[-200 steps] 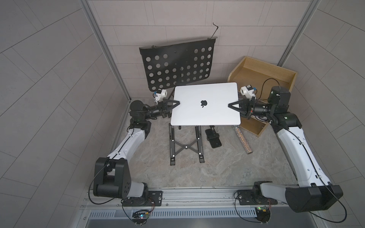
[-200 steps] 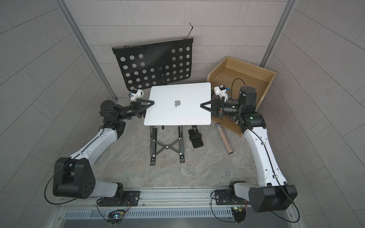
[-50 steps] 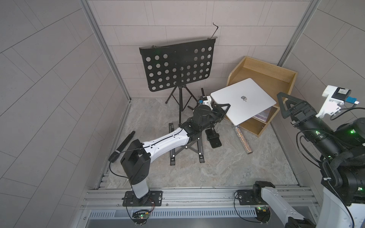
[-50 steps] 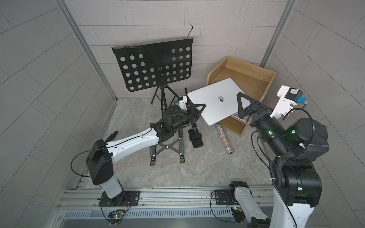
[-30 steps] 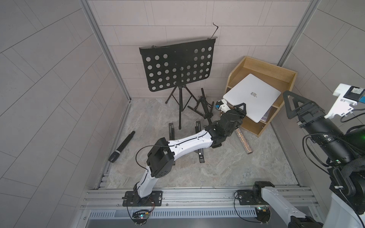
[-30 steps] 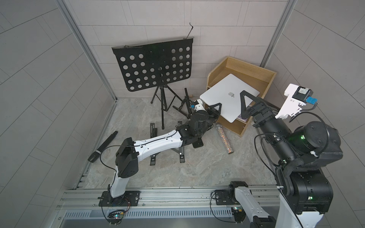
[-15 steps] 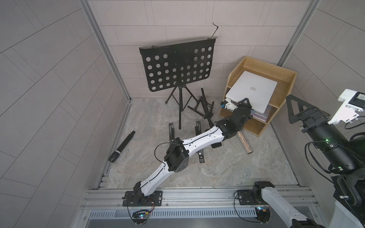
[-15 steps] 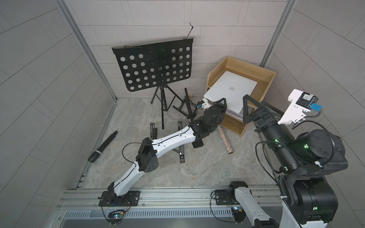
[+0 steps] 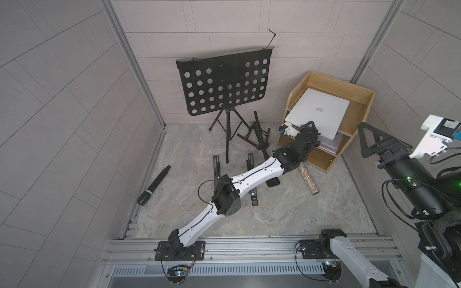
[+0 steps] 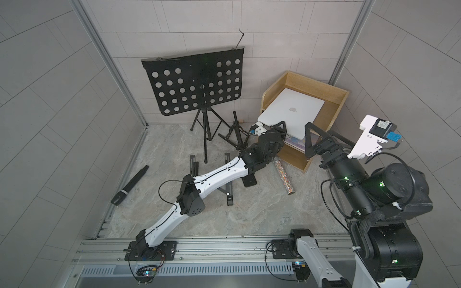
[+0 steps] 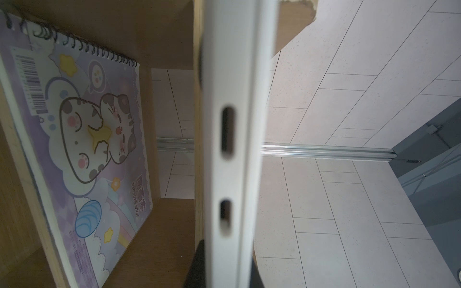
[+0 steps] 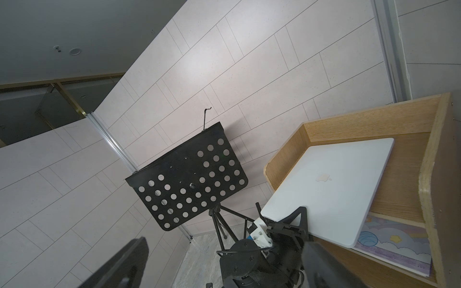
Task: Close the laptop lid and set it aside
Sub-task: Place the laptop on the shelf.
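Note:
The silver laptop (image 9: pixel 321 112) (image 10: pixel 294 109) has its lid shut, the apple logo facing up. It lies on the top tier of the wooden shelf unit (image 9: pixel 361 99) at the back right, and its near edge overhangs the front. My left gripper (image 9: pixel 305 127) (image 10: pixel 278 127) is shut on that near edge. In the left wrist view the laptop's side with two ports (image 11: pixel 229 124) fills the space between the jaws of the left gripper (image 11: pixel 224 264). My right gripper (image 10: pixel 316 139) (image 12: pixel 222 264) hangs open and empty, raised at the right, apart from the laptop (image 12: pixel 331 184).
A pastel cat notebook (image 9: pixel 331 147) (image 11: pixel 99 124) lies on the tier under the laptop. A black music stand (image 9: pixel 224 84) stands at the back. The black X-frame stand (image 9: pixel 252 179), a folded tripod (image 9: pixel 257 134), a microphone (image 9: pixel 153 184) and a glitter tube (image 9: pixel 308 178) lie on the floor.
My left arm has stretched out to the back right, carrying the closed laptop off the X-frame stand onto the wooden shelf. The right gripper has let go and lifted away to the right.

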Robot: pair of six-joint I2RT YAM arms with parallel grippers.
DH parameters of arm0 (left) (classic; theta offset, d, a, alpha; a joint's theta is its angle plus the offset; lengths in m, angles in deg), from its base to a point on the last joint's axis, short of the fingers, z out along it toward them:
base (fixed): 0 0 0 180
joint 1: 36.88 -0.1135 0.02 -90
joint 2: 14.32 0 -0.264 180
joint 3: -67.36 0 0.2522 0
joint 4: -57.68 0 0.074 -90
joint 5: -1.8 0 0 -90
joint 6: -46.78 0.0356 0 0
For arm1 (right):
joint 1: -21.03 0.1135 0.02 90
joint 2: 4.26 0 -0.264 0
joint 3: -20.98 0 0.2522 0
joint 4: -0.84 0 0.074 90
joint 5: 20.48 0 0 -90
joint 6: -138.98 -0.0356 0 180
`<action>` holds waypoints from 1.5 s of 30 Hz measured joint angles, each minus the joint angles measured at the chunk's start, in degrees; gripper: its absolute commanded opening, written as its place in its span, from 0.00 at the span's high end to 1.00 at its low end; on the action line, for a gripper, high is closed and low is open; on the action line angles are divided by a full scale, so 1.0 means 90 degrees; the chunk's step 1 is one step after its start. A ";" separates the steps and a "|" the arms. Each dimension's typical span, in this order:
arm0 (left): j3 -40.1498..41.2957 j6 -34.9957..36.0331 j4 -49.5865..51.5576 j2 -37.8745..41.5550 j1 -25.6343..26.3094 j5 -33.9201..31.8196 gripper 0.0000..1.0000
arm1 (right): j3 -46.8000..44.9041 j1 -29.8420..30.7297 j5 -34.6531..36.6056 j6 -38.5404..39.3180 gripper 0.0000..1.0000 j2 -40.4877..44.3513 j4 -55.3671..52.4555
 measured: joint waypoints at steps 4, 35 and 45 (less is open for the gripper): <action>-0.0143 0.0097 0.0177 -0.0051 -0.0085 0.0148 1.00 | -0.0100 0.0000 0.0002 -0.0007 0.00 0.0068 0.0005; 0.1297 0.0464 -0.0359 0.0556 -0.0403 0.0916 0.00 | -0.0678 0.0000 0.0100 -0.0138 0.00 0.0386 0.0100; 0.2725 0.0690 -0.1030 0.1664 -0.0396 0.1098 0.00 | -0.0930 0.0000 0.0151 -0.0136 0.00 0.0529 0.0209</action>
